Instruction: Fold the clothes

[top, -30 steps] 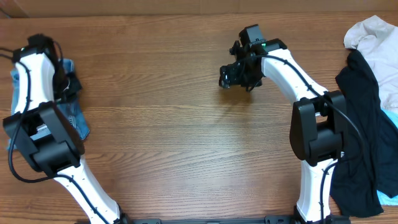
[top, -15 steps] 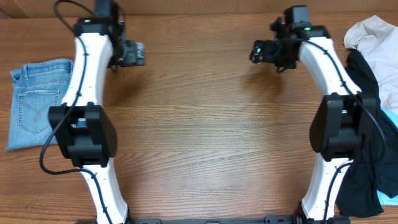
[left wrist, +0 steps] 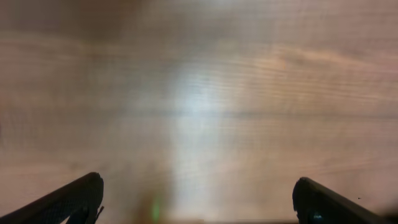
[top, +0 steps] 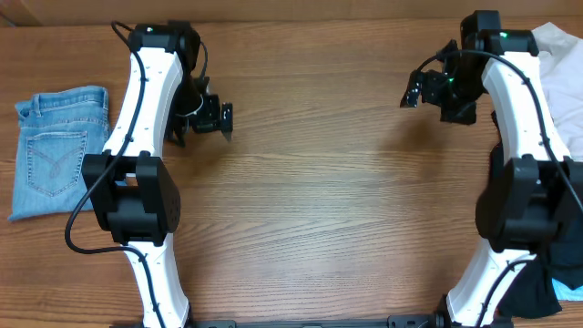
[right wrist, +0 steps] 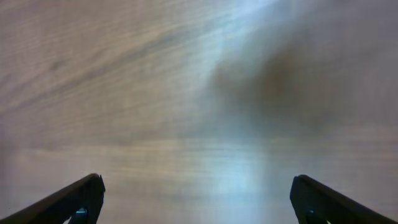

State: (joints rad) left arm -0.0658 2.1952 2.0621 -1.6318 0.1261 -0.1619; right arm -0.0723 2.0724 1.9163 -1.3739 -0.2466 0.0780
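Both arms have swung since a moment ago: the left gripper [top: 221, 117] has come up and in toward the table's middle, away from the jeans, while the right gripper [top: 412, 91] has drifted right, toward the heap at that edge. Each wrist view shows its fingers spread wide over bare wood, gripping nothing.

The jeans [top: 55, 146] lie as a compact rectangle at the far left of the table [top: 310, 210], back pocket up, well apart from either gripper. That pair looks finished to me.

An off-white cloth [top: 556, 41] and a black garment [top: 547, 278] sit bunched on the right, largely hidden by the right arm. Nothing blocks either gripper.
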